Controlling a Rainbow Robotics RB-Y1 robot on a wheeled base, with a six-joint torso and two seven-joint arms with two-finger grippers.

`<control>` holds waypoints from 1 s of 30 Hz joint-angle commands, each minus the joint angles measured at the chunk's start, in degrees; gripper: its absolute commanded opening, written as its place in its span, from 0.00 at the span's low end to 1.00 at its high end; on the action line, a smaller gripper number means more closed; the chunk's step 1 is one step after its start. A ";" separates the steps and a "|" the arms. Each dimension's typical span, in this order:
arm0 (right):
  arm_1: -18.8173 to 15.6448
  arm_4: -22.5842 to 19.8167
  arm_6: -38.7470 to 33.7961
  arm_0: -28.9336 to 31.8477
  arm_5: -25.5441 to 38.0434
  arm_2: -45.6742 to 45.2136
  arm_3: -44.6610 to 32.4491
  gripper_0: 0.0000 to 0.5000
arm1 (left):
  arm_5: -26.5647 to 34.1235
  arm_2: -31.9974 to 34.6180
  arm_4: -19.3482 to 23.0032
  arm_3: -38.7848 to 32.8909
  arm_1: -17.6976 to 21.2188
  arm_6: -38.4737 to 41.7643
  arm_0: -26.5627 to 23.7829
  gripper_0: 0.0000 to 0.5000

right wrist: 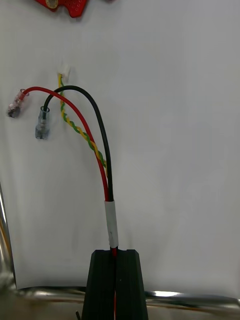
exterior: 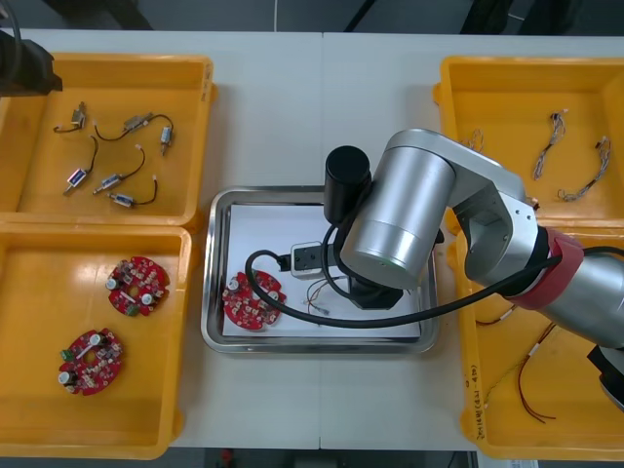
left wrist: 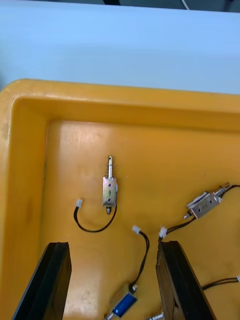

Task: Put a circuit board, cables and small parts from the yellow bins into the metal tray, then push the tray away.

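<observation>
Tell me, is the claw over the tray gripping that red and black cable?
Shut on it: the right gripper has its black fingers nearly together, the red and black cable pinched between them above the metal tray.

Print (exterior: 475, 395) on one yellow bin (exterior: 585, 424) is too small to read.

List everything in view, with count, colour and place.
Bins: four, yellow, two each side of the table.
Tray: one, metal, white inside, between the bins.
Circuit boards: three, red; two in the near left bin, one in the tray.
Small metal parts: about six, with black leads, far left bin.
Cables: thin bundles in both right bins; a twisted yellow-green one on the tray.
Red-and-black cable: one, over the tray.
Left claw: open, above the far left bin.
Right claw: shut on the red-and-black cable.
</observation>
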 commanded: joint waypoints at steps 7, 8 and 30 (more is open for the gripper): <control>2.56 0.29 2.53 -0.44 -1.62 1.08 3.39 0.00 | -12.52 0.08 -1.76 6.80 -4.72 -9.37 -3.18 1.00; 2.56 0.20 2.53 -0.44 -1.53 1.34 3.39 0.00 | -13.40 -0.01 -1.76 7.76 -5.08 -10.34 -3.36 1.00; 2.56 4.07 1.04 0.09 -1.79 1.87 3.21 1.00 | -17.88 -0.01 -6.24 24.82 -10.26 -16.58 -10.39 1.00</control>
